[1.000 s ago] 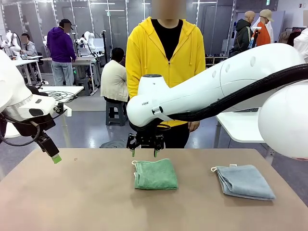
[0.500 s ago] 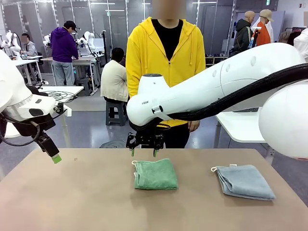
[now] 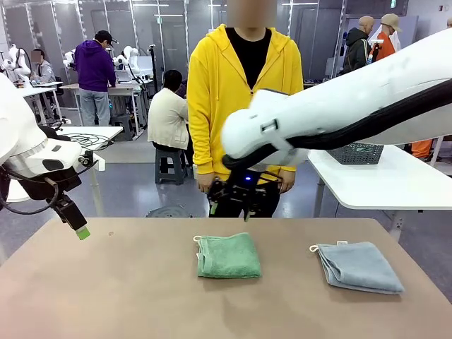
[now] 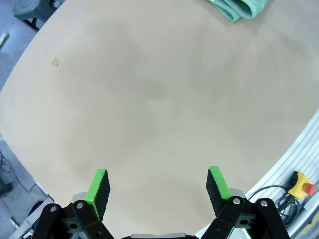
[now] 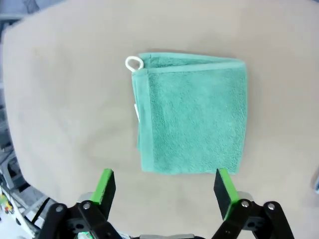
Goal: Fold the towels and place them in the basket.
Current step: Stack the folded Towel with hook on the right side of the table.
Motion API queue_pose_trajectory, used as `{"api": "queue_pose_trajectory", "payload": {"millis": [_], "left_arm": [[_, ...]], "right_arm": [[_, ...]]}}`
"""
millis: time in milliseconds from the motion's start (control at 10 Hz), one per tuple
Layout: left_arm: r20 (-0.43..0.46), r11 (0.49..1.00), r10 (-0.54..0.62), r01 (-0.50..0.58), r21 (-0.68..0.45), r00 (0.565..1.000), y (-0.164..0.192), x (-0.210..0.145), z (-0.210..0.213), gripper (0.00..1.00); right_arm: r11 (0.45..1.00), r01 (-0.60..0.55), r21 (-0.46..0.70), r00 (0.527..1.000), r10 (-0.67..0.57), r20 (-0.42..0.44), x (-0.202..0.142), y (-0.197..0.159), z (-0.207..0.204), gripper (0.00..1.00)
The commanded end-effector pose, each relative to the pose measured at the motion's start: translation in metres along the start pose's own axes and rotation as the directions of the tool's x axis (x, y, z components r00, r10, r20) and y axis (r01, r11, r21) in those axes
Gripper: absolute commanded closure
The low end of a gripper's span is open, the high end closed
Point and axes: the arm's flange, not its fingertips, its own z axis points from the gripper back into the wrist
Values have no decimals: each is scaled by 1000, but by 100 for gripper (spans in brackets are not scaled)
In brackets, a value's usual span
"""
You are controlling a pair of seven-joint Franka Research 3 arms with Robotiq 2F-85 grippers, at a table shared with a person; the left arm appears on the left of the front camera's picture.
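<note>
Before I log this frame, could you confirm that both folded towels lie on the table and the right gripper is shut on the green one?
Not quite: the right gripper is open, above the green towel without holding it, as the right wrist view shows. Both folded towels, including the grey-blue towel, do lie on the table.

Even, bright overhead light is thrown across the table [image 3: 127, 296], and only soft, faint shadows are cast beside the sea-green towel [image 5: 192, 112]. The right arm [image 3: 339, 106] is smeared by motion blur in the front view. Strong wide-angle bending is seen at the table edge in the left wrist view, and mild softness is noted throughout the right wrist view
</note>
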Motion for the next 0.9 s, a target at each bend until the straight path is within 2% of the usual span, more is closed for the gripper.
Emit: {"api": "queue_pose_trajectory", "payload": {"millis": [0, 200, 400, 600, 800], "left_arm": [[-12, 1000, 7, -7, 12, 1000, 1, 3, 2, 2], [-12, 1000, 7, -7, 12, 1000, 1, 3, 2, 2], [-12, 1000, 7, -7, 12, 1000, 1, 3, 2, 2], [-12, 1000, 7, -7, 12, 1000, 1, 3, 2, 2], [-12, 1000, 7, -7, 12, 1000, 1, 3, 2, 2]], "right_arm": [[986, 42, 163, 999, -40, -14, -21, -57, -6, 0], [967, 101, 232, 995, -95, -34, -20, -91, -21, 0], [948, 104, 300, 993, -114, 17, -19, -114, -46, 0], [917, 90, 389, 995, -98, 0, -13, -137, -65, 0], [899, 81, 430, 996, -88, -3, -7, -148, -81, 0]]}}
